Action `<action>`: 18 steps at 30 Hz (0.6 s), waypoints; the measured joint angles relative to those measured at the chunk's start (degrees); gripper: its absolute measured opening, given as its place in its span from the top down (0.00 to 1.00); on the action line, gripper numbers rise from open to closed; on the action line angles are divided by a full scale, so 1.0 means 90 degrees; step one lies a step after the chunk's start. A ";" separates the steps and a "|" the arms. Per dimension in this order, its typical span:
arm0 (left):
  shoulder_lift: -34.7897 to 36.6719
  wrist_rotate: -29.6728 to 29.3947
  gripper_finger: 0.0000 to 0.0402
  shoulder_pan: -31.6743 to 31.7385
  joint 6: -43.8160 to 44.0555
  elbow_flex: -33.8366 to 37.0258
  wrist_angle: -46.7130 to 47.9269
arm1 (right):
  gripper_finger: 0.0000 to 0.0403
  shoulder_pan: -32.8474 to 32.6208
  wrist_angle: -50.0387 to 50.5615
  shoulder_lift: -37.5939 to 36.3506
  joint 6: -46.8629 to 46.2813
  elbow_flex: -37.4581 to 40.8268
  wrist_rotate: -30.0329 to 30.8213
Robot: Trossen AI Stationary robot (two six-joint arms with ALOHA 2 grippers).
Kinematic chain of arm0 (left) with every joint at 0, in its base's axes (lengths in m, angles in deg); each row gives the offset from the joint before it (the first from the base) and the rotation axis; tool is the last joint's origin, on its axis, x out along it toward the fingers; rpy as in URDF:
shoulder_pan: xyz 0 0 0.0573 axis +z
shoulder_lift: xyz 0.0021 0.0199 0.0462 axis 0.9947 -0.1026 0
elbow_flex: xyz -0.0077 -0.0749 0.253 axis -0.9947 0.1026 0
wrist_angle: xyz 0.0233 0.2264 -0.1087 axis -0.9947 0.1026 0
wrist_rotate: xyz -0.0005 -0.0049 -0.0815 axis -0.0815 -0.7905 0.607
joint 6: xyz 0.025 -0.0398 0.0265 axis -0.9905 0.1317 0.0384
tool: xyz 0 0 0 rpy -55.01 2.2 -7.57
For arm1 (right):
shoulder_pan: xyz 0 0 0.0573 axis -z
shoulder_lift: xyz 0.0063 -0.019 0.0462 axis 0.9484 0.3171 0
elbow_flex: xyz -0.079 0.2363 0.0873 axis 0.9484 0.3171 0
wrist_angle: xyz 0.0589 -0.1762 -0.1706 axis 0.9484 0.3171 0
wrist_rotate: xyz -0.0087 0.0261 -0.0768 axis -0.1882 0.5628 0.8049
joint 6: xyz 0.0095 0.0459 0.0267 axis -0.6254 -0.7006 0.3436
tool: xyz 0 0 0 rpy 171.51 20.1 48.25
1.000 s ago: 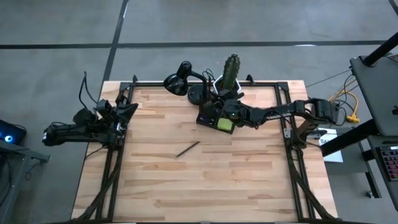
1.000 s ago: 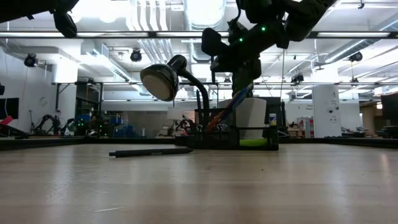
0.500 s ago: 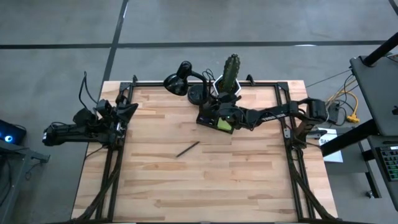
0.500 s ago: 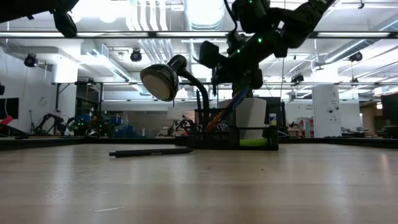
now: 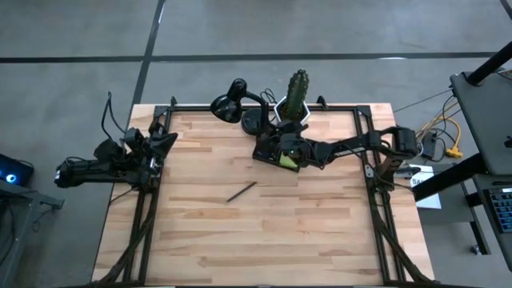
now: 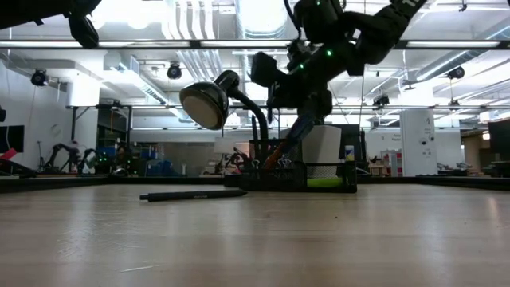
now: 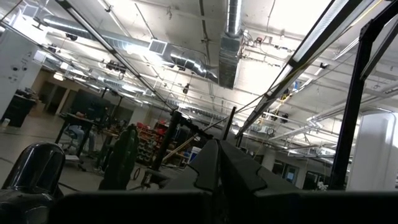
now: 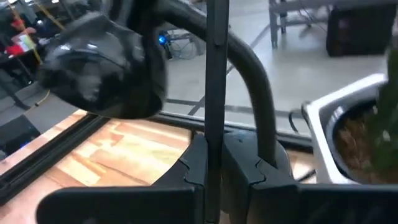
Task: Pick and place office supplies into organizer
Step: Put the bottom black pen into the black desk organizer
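Clamped on a dark pen [image 8: 216, 74], the right gripper [image 5: 286, 147] was poised over the organizer [image 5: 270, 150] at the table's far edge. Lowering and release seemed next. Another pen [image 5: 241, 191] lay mid-table; the left gripper [image 5: 164, 142] was parked aside, its jaws shut.

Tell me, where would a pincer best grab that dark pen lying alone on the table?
Probably around its middle, from straight above. The pen lies flat and slanted on the bare table, with nothing near it, so the fingers could straddle its thin shaft crosswise. The left pincer waits at the table's edge; the right pincer is over the organizer, holding another pen.
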 joint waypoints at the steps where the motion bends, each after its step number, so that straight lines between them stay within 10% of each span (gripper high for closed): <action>1: 0.0000 0.0000 1.00 -0.0001 -0.0002 -0.0001 0.0000 | 0.97 -0.0038 0.0017 -0.0016 0.0172 -0.0076 0.0003; 18: 0.0000 0.0000 1.00 0.0001 -0.0005 0.0001 0.0002 | 0.97 -0.0234 0.4515 0.1096 -0.1261 -0.3177 0.1136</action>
